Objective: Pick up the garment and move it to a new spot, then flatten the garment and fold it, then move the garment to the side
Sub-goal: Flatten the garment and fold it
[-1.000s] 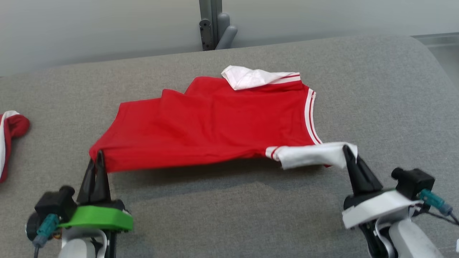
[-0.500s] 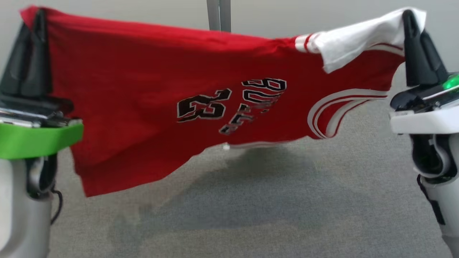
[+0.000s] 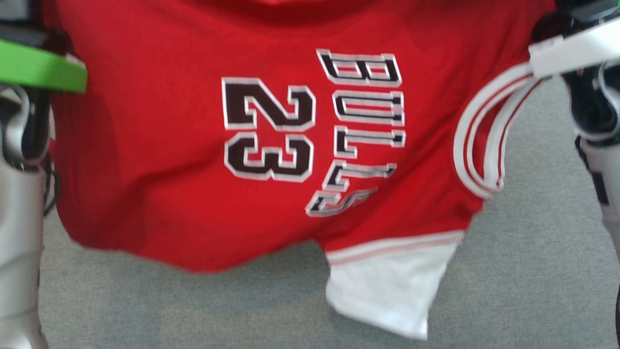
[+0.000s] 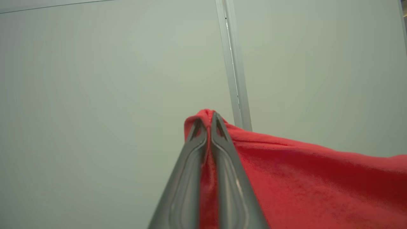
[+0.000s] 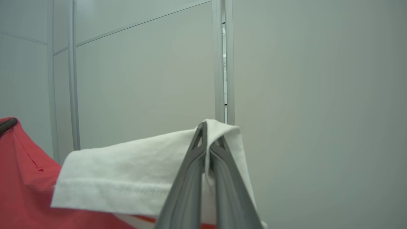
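The left jaws are pinched shut on a red corner of the jersey (image 4: 302, 184); the right jaws clamp its white sleeve (image 5: 127, 171). It hangs spread between them above the grey surface (image 3: 533, 291). Thin pinches could slip under a jerk, and the dangling lower sleeve (image 3: 387, 295) could fold under on landing. Room lies open below; the surface's edges are out of sight.

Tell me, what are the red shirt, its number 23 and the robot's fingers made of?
Red shirt: soft matte cloth, likely knit; it sags and wrinkles while hanging. Number 23: flat black print or patch with white edging; cannot tell which. Fingers of the left gripper: smooth dark grey, probably hard plastic, given the slight sheen and moulded grooves.
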Controlling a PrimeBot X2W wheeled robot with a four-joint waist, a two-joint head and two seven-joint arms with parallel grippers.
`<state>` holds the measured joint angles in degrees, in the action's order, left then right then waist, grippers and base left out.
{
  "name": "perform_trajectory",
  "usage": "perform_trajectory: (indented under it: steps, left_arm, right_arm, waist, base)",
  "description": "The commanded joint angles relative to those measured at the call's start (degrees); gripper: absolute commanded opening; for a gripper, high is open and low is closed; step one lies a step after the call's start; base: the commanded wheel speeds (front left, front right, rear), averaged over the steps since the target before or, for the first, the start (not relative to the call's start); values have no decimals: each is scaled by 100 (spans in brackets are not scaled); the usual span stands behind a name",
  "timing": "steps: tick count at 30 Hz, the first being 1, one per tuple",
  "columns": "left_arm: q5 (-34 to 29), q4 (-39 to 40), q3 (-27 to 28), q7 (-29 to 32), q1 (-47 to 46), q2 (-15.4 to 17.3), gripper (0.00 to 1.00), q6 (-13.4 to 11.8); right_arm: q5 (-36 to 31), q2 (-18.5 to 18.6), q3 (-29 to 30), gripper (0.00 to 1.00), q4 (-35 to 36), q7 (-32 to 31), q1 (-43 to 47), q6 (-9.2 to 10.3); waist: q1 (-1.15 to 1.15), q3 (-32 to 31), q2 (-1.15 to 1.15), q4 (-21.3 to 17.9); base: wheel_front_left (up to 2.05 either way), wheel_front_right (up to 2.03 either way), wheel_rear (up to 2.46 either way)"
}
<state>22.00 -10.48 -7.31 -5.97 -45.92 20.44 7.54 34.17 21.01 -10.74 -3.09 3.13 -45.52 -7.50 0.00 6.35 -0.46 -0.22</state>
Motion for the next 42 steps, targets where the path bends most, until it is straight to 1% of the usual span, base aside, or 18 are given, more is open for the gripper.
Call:
perform_trajectory:
  steps: [1, 3, 5, 7, 9, 12, 14, 17, 19, 20, 21, 26, 28, 29, 32, 33, 36, 42]
  left_arm:
    - [-84, -193, -35, -97, -426, 1, 0, -17]
    - [-202, -673, -160, -304, -1045, -55, 0, -15]
    - [-363, -1105, -266, -570, -1655, -54, 0, -15]
    - [-450, -1476, -347, -756, -2190, -64, 0, -14]
    - [-433, -1724, -399, -861, -2623, -69, 0, -13]
    - [-285, -2013, -471, -917, -2819, -89, 0, -13]
    - [-143, -2022, -512, -918, -2680, -39, 0, -12]
    - [130, -2088, -498, -920, -2078, -37, 0, -12]
    - [248, -2140, -516, -920, -1551, -77, 0, -13]
    - [341, -2187, -439, -921, -1265, -101, 0, -13]
    - [503, -2341, -377, -921, -576, -223, 0, -14]
    - [777, -2646, -325, -918, 888, -541, 0, -13]
    - [763, -2685, -257, -918, 1375, -651, 0, -13]
    - [763, -2685, -257, -918, 1375, -651, 0, -13]
    - [661, -2697, -158, -918, 2013, -837, 0, -13]
    - [598, -2691, -138, -918, 2200, -887, 0, -13]
    - [474, -2685, 56, -918, 2765, -1025, 0, -13]
    - [176, -2656, 265, -918, 3865, -1279, 0, -13]
  right_arm:
    - [-123, -4, -54, 0, -182, 36, -443, 3]
    - [-317, -83, -98, 0, -685, 174, -1184, 5]
    - [-491, -229, -40, 0, -1204, 431, -1860, 6]
    - [-686, -281, -22, 0, -1629, 736, -2501, 2]
    - [-889, -257, -2, 0, -1979, 938, -3006, 3]
    - [-866, -232, 90, 0, -2364, 1093, -3351, 3]
    - [-736, -203, 165, 0, -2505, 1153, -3273, 4]
    - [-509, -29, 7, 0, -2575, 1182, -2678, 4]
    - [-255, 59, -229, 0, -2473, 1199, -2070, 5]
    - [-101, 124, -257, 0, -2422, 1206, -1740, 6]
    - [221, 168, -412, 0, -2355, 1214, -937, 6]
    - [915, 136, -498, 0, -2295, 1213, 779, 6]
    - [1072, 70, -486, 0, -2291, 1214, 1317, 6]
    - [1072, 70, -486, 0, -2291, 1214, 1317, 6]
    - [1180, 71, -674, 0, -2324, 1214, 1990, 6]
    - [1211, 87, -778, 0, -2351, 1214, 2201, 6]
    - [1283, 124, -837, 0, -2471, 1214, 2778, 6]
    - [1311, 102, -917, 0, -2584, 1214, 3879, 7]
  waist:
    - [0, 1382, 46, -8]
    - [0, 1707, 46, -24]
    - [0, 1894, 46, -54]
    - [0, 1941, 46, -67]
    - [0, 1943, 46, -73]
    - [0, 1880, 46, -74]
    - [0, 1835, 46, -99]
    - [0, 1814, 46, -121]
    - [0, 1788, 46, -141]
    - [0, 1769, 46, -153]
    - [0, 1700, 46, -179]
    - [0, 1439, 46, -258]
    - [0, 1272, 46, -288]
    - [0, 1272, 46, -288]
    - [0, 953, 46, -332]
    - [0, 804, 46, -340]
    - [0, 370, 46, -366]
    - [0, -471, 46, -385]
  base:
    - [0, 0, 0]
    - [0, 0, 0]
    - [0, 0, 0]
    - [0, 0, 0]
    - [0, 0, 0]
    - [0, 0, 0]
    - [0, 0, 0]
    - [0, 0, 0]
    - [0, 0, 0]
    - [0, 0, 0]
    - [0, 0, 0]
    - [0, 0, 0]
    - [0, 0, 0]
    - [0, 0, 0]
    - [0, 0, 0]
    - [0, 0, 0]
    - [0, 0, 0]
    - [0, 0, 0]
